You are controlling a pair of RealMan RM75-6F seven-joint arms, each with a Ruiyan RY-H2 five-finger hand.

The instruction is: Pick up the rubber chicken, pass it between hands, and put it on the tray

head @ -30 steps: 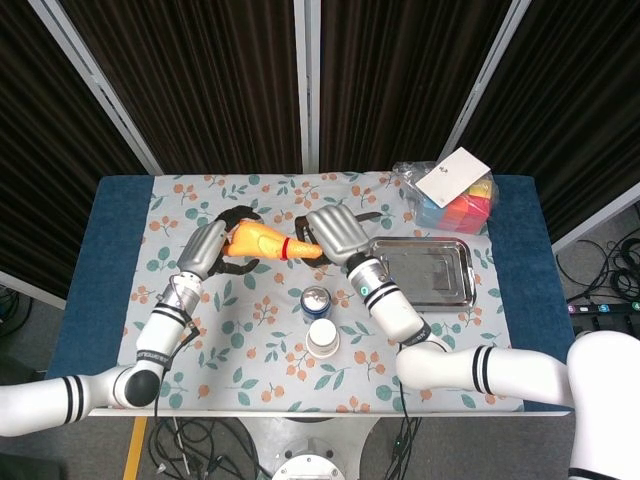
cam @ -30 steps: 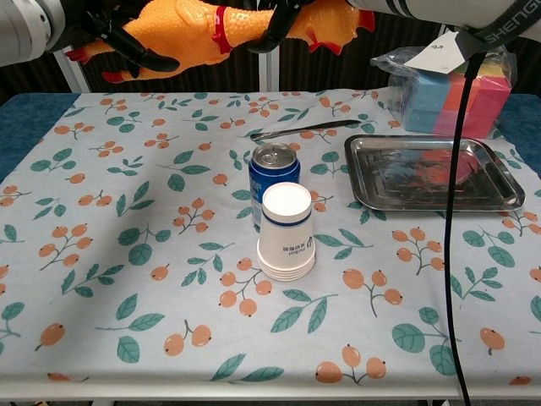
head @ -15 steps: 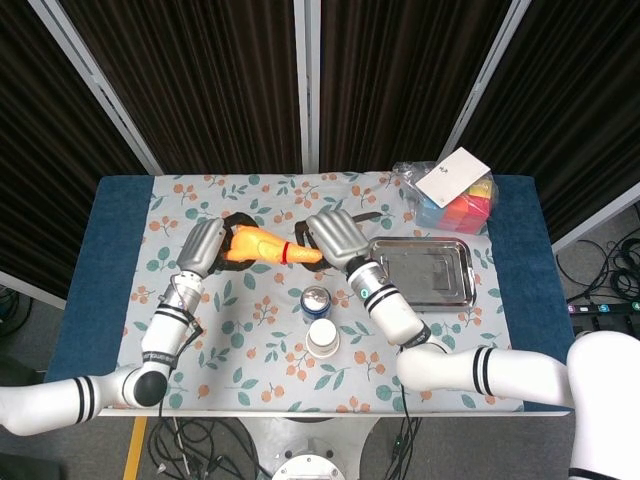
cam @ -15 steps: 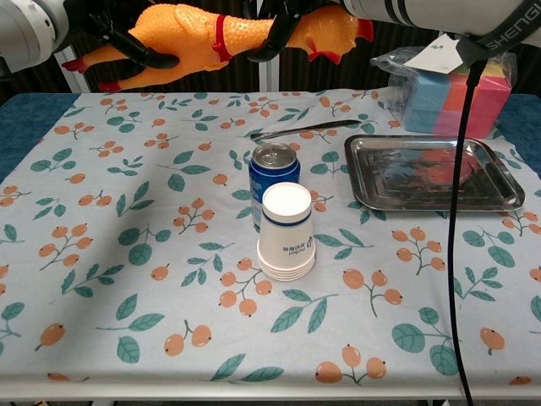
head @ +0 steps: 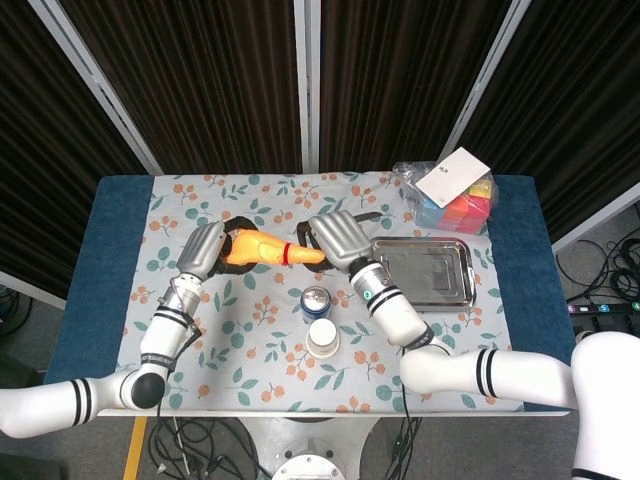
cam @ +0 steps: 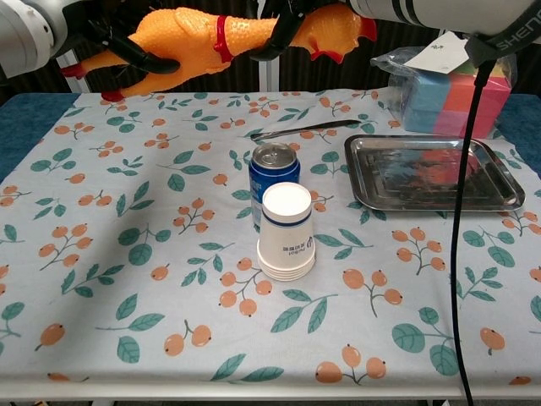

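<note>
The orange rubber chicken hangs in the air above the far middle of the table, lying sideways with its red-combed head to the right. My left hand grips its body and legs from the left. At the head and neck end, the fingers of my right hand wrap around it. The empty steel tray lies on the table to the right, below and beyond my right hand.
A blue drink can and a stack of white paper cups stand mid-table. A metal utensil lies behind the can. A bag of coloured blocks sits at the back right.
The chicken has shifted slightly right with its head end sinking in the chest view. Both hands have stayed on it throughout.
</note>
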